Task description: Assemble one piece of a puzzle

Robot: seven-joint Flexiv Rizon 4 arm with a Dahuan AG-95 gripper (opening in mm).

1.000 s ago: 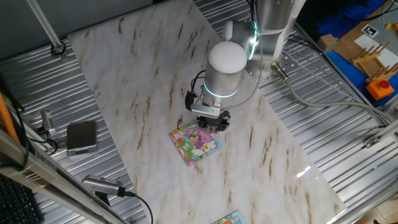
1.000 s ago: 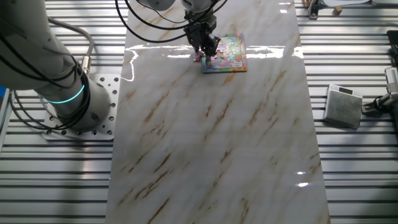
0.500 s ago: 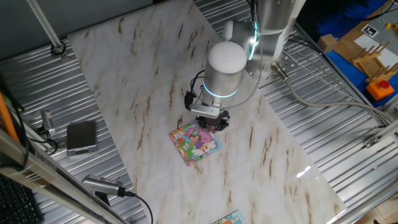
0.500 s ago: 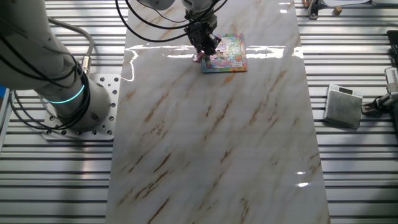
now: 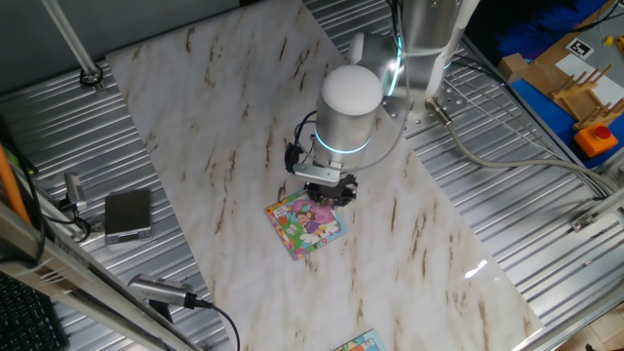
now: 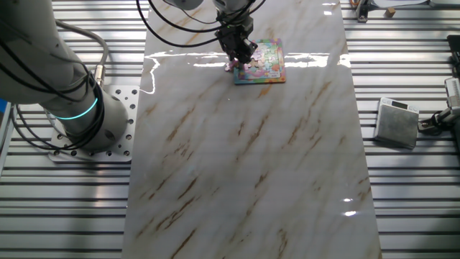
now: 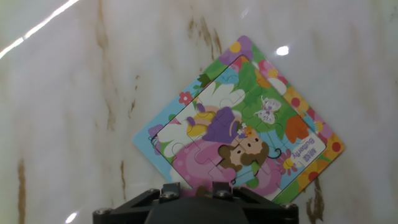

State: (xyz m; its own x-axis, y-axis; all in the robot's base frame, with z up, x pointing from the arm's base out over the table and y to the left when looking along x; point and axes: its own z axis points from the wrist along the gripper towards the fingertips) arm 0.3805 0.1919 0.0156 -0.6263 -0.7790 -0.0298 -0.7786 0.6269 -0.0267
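**Over the puzzle's edge: a thin, light piece**

In one fixed view, the gripper (image 5: 329,191) hangs at the puzzle (image 5: 306,224).

In the other, a pink piece (image 6: 229,67) shows below it; finger state unclear.

In the hand view, fingers hidden. The piece is probably light and stiff: pinch its edges.

Robotics lab, marble-patterned counter (image 5: 224,107) on ribbed aluminium decking (image 6: 410,201), bolted arm base (image 6: 75,108), loose cables (image 5: 210,317), fiducial-tagged box (image 5: 575,54)
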